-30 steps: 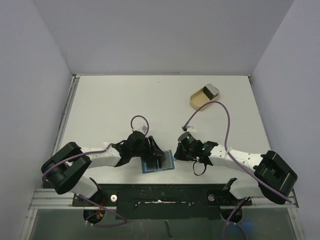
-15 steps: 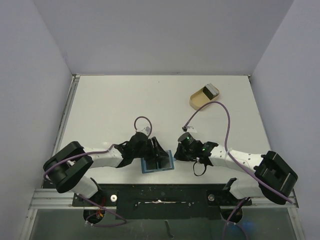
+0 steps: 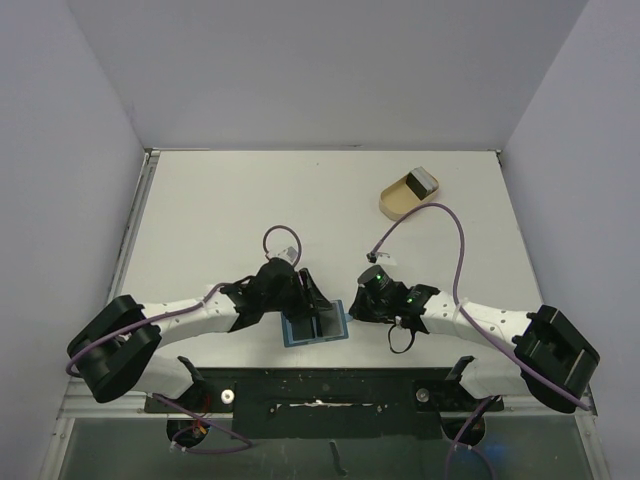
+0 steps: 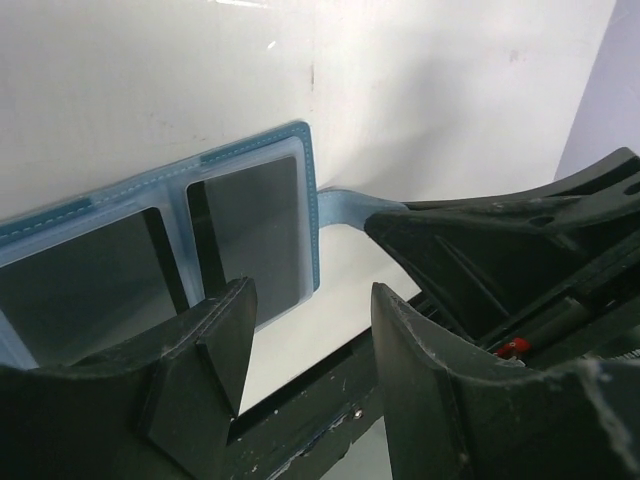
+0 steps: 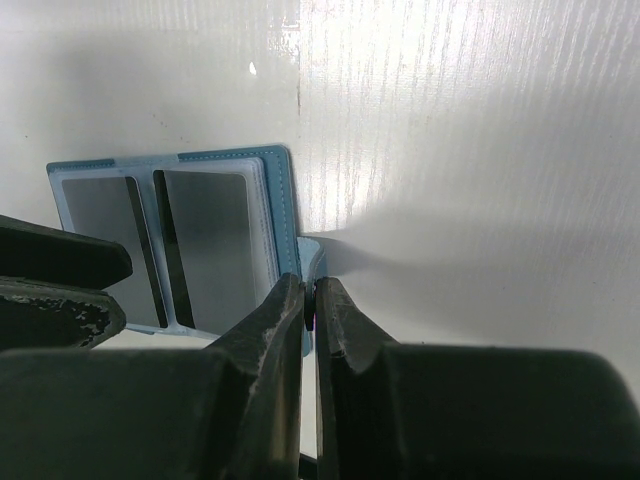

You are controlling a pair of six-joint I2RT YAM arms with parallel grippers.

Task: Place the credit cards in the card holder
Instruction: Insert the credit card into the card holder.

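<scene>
Your right fingers (image 5: 262, 340) pinch the closing tab (image 5: 308, 250) of the soft, probably floppy card holder (image 3: 316, 327) lying open on the surface (image 3: 230, 210), your left fingers (image 4: 205, 345) gape empty at its left side, and stiff-looking credit cards (image 5: 205, 240) sit inside it.

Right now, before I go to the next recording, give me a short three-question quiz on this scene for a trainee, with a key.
1. How many credit cards show in the pockets of the card holder?
2. True or false: the left gripper stands open, holding nothing.
3. The right gripper is shut on: A) a credit card; B) the closing tab; C) nothing.

Key: 1) two; 2) true; 3) B.
</scene>
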